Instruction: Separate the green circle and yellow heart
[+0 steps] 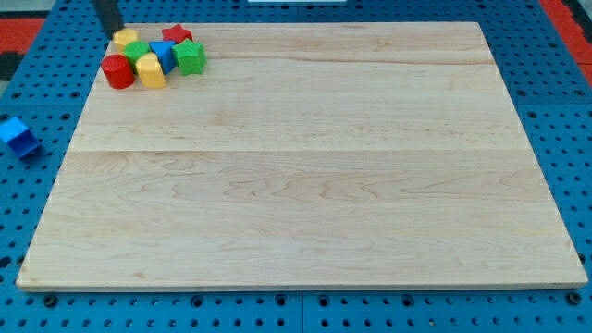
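- My tip (117,30) has no jaws, just the bare rod, touching yellow block (125,38) at cluster's top-left.
- Green circle (137,50) touches yellow heart (151,70), board (305,185) top-left corner.
- Red cylinder (117,71) left of heart.

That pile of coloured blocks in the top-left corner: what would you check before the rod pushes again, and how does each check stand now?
1. My tip in view: ok, at the cluster's top-left edge.
2. Green circle located: ok, inside the cluster.
3. Yellow heart located: ok, right beside the red cylinder.
4. Gap between circle and heart: not ok, they touch.
5. Neighbours clear of the push path: not ok; red cylinder and yellow block crowd close.
6. Room at the board edge: not ok, there is little.
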Available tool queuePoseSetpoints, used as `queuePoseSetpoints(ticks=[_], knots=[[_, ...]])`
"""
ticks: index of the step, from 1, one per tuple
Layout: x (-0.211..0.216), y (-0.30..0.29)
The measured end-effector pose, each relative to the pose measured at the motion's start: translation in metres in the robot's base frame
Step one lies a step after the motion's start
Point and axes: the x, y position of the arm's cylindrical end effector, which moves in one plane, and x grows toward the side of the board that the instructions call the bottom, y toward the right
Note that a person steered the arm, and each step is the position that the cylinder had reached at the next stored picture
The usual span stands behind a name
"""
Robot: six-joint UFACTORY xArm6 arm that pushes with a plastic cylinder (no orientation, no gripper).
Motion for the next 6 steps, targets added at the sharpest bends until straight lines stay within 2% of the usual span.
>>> queuePoseSetpoints(ticks=[2, 3, 4, 5, 6], knots=[[0.116, 0.096], [0.140, 0.109], [0.140, 0.086], [0.167, 0.062], [0.212, 0.079]])
